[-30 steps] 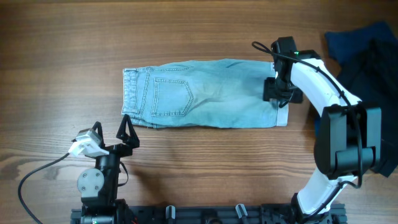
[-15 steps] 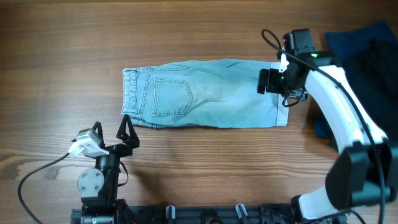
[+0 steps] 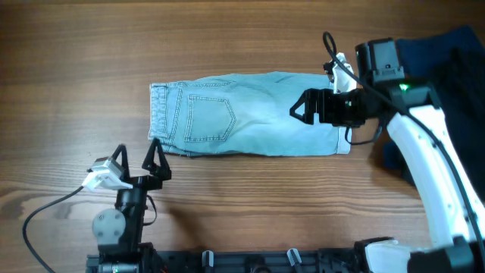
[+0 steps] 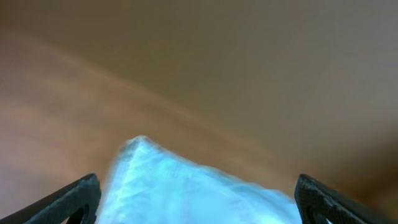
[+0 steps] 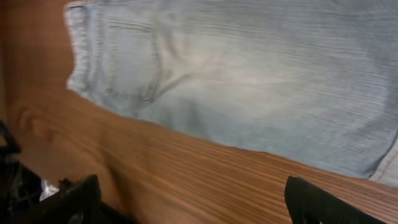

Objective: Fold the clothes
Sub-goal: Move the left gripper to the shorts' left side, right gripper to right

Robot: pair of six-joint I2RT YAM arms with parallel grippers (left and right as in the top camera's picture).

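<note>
The faded light-blue denim jean shorts (image 3: pixel 242 117) lie flat as a long rectangle on the wood-grain table (image 3: pixel 76 61) — waistband and stitched pocket at the left, hems at the right. The right gripper (image 3: pixel 298 108) reaches in over the hem end, fingers spread wide and empty. The left gripper (image 3: pixel 138 147) is held level near the front edge — also released, apart from the shorts.

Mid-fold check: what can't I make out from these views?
Overhead: the right gripper and its arm cover part of the hem end of the shorts. The fingers do not touch the denim.
Overhead: the dark pile is cut off by the right edge and partly behind the arm.
Left wrist: blurred, and only a pale blue corner shows.
Right wrist: the hem end runs off the right edge.
</note>
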